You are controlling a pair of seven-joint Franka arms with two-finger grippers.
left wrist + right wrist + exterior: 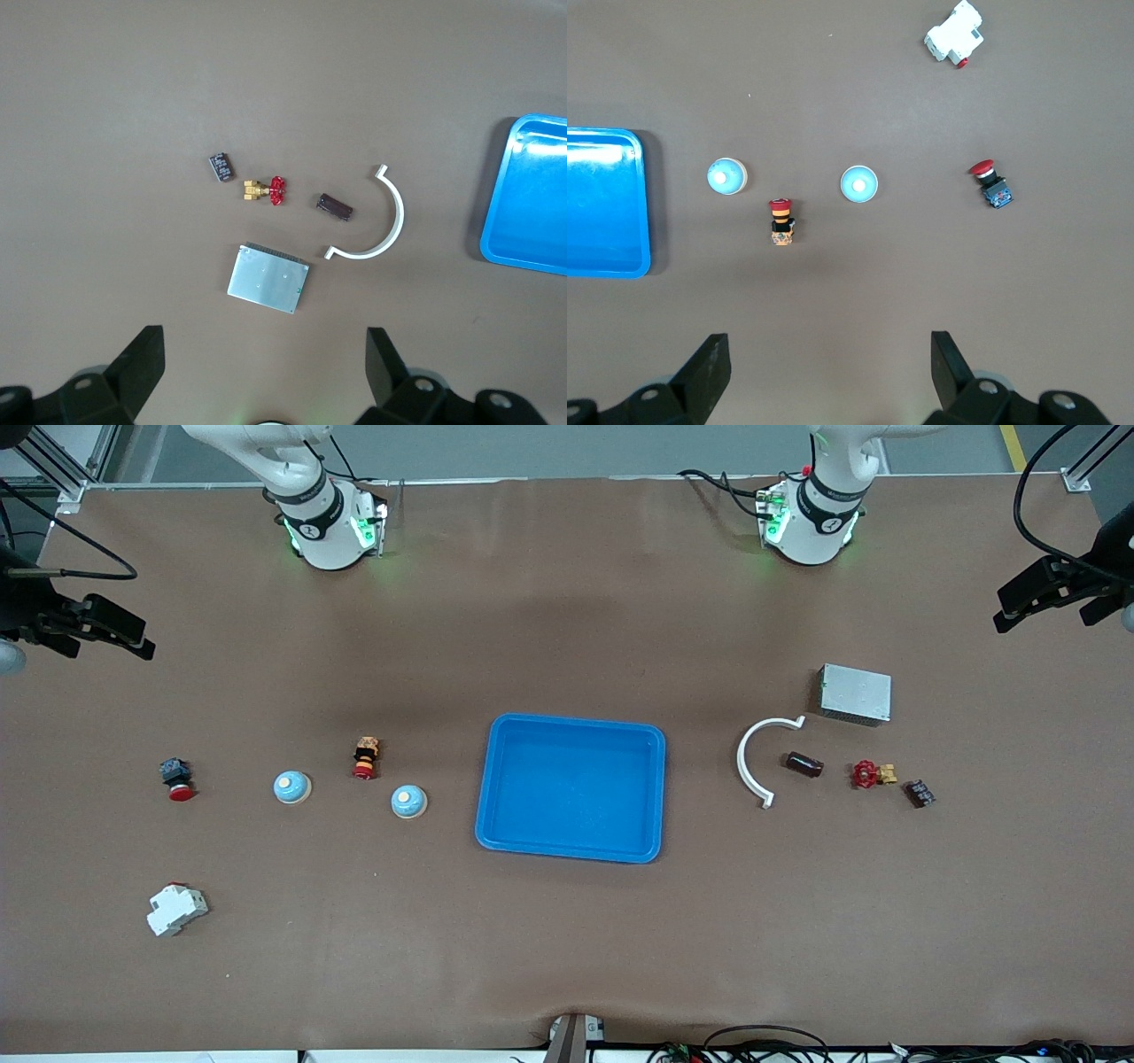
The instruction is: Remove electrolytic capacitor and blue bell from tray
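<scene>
My workspace is a wide table covered in matte brown paper [567, 957], lit evenly, with a soft shadow near its middle. Along the top edge runs a grey floor [567, 447] with a yellow line [1010, 444] and aluminium frame posts [62, 469]. Black cables [762, 1041] trail along the near edge.

Capacitor [221, 166], red valve [266, 189], white clamp [376, 226], metal box [267, 280], blue tray [530, 197] corner
</scene>
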